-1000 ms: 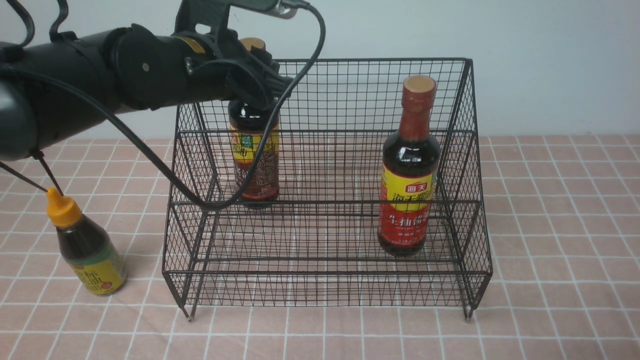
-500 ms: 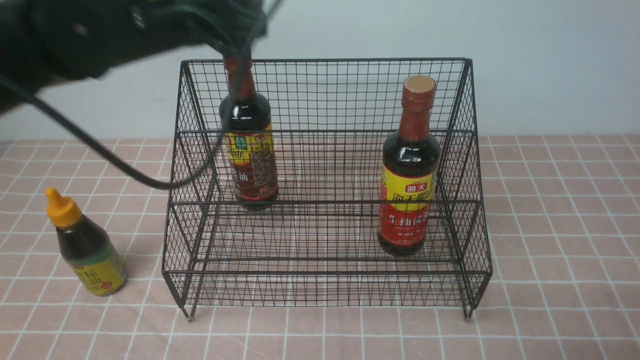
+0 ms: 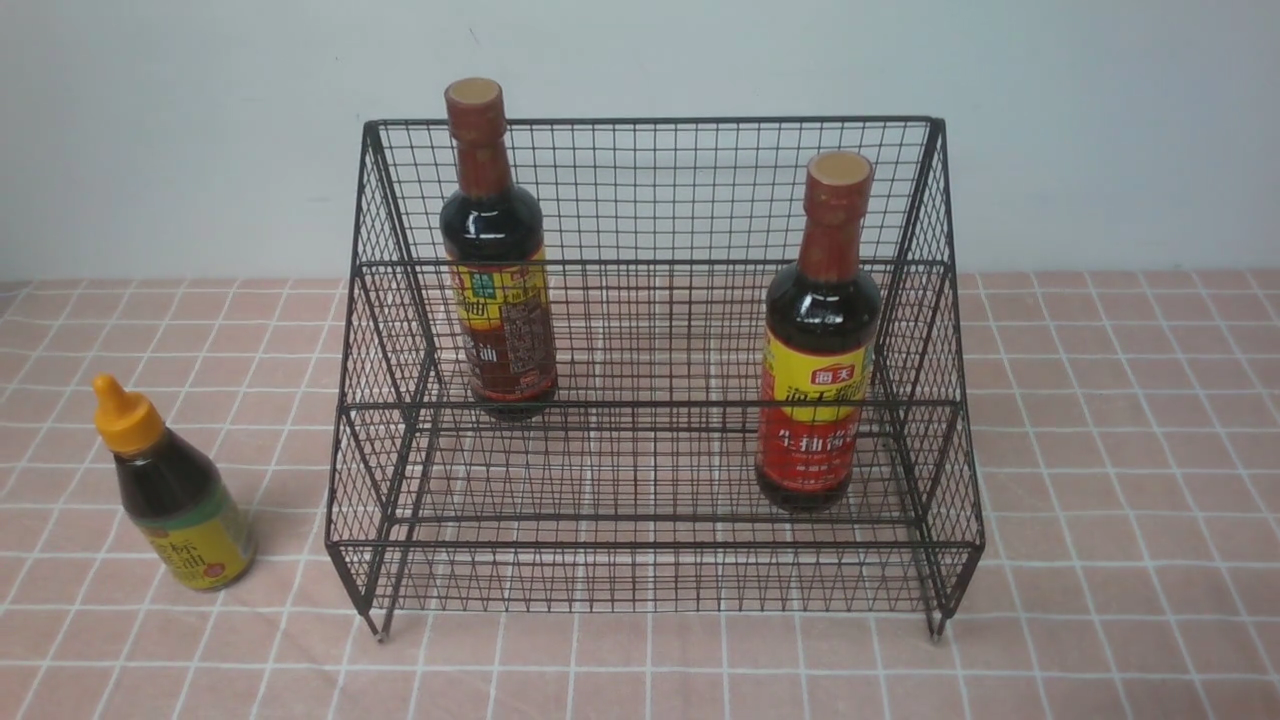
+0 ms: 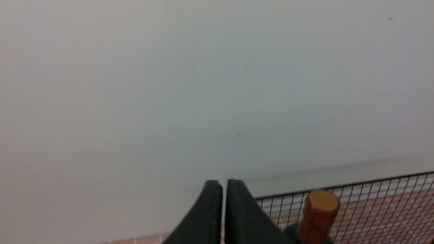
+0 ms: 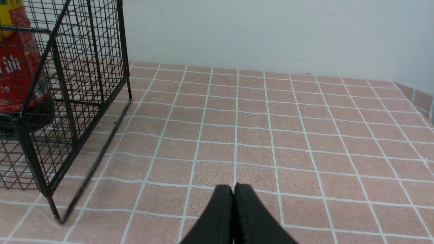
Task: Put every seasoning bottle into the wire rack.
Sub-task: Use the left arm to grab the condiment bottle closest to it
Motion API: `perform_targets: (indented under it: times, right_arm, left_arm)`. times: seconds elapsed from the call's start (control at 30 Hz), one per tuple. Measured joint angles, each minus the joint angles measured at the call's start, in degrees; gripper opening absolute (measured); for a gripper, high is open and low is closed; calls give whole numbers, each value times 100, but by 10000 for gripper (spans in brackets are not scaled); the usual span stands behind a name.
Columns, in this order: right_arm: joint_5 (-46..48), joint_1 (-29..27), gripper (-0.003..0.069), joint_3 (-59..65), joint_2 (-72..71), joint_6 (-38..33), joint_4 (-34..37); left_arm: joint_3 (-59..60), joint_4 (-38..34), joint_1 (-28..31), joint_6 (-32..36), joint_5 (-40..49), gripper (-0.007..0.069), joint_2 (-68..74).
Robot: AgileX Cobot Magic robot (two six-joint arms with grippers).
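**Both claws shut and empty; two bottles racked, one out on the cloth**

Left gripper (image 4: pixel 223 183): jaws pressed together, only a hairline between them, nothing held. Just the fingers show, and their bases are cut off at the frame edge. Beyond them is mostly blank wall (image 4: pixel 169 84). The tan cap and red-brown neck of the brown-yellow-label bottle (image 4: pixel 318 213) are near the fingers but apart from them, with its body out of frame. The top rail of the wire rack (image 4: pixel 373 203) is behind it.

Right gripper (image 5: pixel 233 188): jaws closed tip to tip, empty, low over the tiled cloth (image 5: pixel 271 135). One end of the rack (image 5: pixel 88 67) is off to the side. The red-yellow-label bottle (image 5: pixel 17 78) is seen through the mesh, its top cut off.

Front view: the wire rack (image 3: pixel 650 200) stands mid-cloth. The brown-yellow-label bottle (image 3: pixel 497 290) is upright on the upper rear shelf, left side. The red-yellow-label bottle (image 3: pixel 818 380) is upright on the lower front shelf, right side. The short bottle (image 3: pixel 175 490) is outside the rack, on the cloth to its left, apart from it. Its label print is too small to read.
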Motion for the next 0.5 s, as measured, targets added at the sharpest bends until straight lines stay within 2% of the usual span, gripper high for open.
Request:
perform_targets:
  times: [0.27,0.5]
  right_arm:
    - [0,0,-14,0,0,0,0]
    - [0,0,-14,0,0,0,0]
  left_arm:
    - [1471,69,672,-105,116,-7,-1331]
    - [2617,69,791,-92,22,-7,-1639]
